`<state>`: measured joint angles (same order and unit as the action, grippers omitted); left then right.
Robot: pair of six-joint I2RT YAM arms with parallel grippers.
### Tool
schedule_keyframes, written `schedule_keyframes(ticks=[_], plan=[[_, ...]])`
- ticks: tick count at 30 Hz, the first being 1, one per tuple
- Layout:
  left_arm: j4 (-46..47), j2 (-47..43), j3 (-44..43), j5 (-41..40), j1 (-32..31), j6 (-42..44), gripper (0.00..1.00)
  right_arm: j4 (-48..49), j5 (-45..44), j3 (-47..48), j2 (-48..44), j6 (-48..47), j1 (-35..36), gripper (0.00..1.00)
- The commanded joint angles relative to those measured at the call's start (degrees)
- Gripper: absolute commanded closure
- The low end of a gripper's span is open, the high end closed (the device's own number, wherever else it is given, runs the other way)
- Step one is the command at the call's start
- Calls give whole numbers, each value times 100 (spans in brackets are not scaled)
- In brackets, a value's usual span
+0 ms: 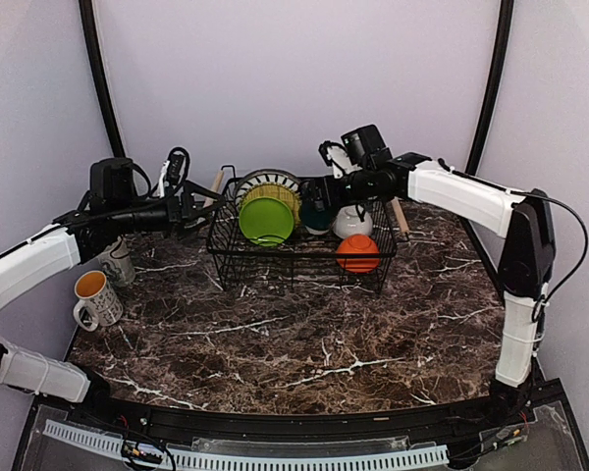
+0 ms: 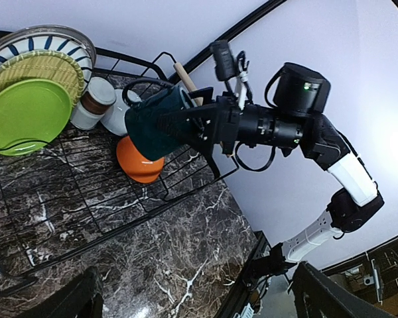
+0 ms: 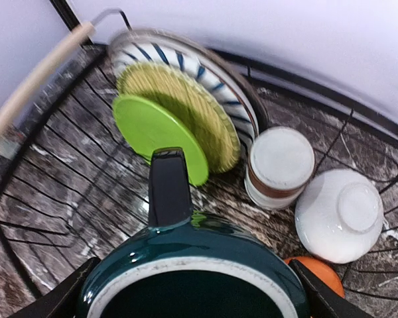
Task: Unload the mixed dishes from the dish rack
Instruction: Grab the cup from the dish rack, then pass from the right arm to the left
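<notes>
The right gripper point(image 2: 200, 123) has the green mug point(image 3: 189, 248). Its fingers sit either side of the body, closed in on it as far as the wrist view lets me tell, and the mug hangs tipped over, base toward the wrist, above the right half of the rack point(image 1: 294, 273).

Inside the rack, at its left end, four plates stand on edge: the lime plate point(image 1: 265, 222) in front, the yellow plate point(image 1: 278, 190) behind it, then the striped plate point(image 3: 186, 56), and a grey-rimmed one at the back. Toward the rack's right end a pale cup point(image 3: 280, 165) stands upside down, with a white bowl point(image 3: 338, 213) inverted just beside it. An orange bowl point(image 1: 357, 253) lies mouth down at the rack's near right corner.

The left gripper point(image 1: 198, 212) hovers just outside the rack's left end — spread wide, nothing in it. Left of the rack, on the tabletop point(image 1: 304, 343), stand a patterned mug point(image 1: 120, 260) and, nearer the arms, an orange-lined mug point(image 1: 96, 297).
</notes>
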<state>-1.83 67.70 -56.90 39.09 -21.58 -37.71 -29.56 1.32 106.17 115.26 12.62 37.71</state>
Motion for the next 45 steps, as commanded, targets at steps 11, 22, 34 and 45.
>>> schedule_keyframes(ticks=[11, 22, 34, 45], plan=[[3439, 1182, 403, 404, -520, -2009, 2, 3618, 2921, -1948, -1476, 2398, -526, 100], [5231, 1685, 612, 549, -559, -3186, 4, 6305, 4016, -2870, -1374, 4514, -479, 100], [6213, 2433, 221, 523, -1208, -3664, 10, 6829, 4059, -2636, -960, 4872, -103, 100], [4111, 1727, -22, 81, -1296, -2092, 16, 6233, 3808, -3005, -1381, 4244, -100, 100]])
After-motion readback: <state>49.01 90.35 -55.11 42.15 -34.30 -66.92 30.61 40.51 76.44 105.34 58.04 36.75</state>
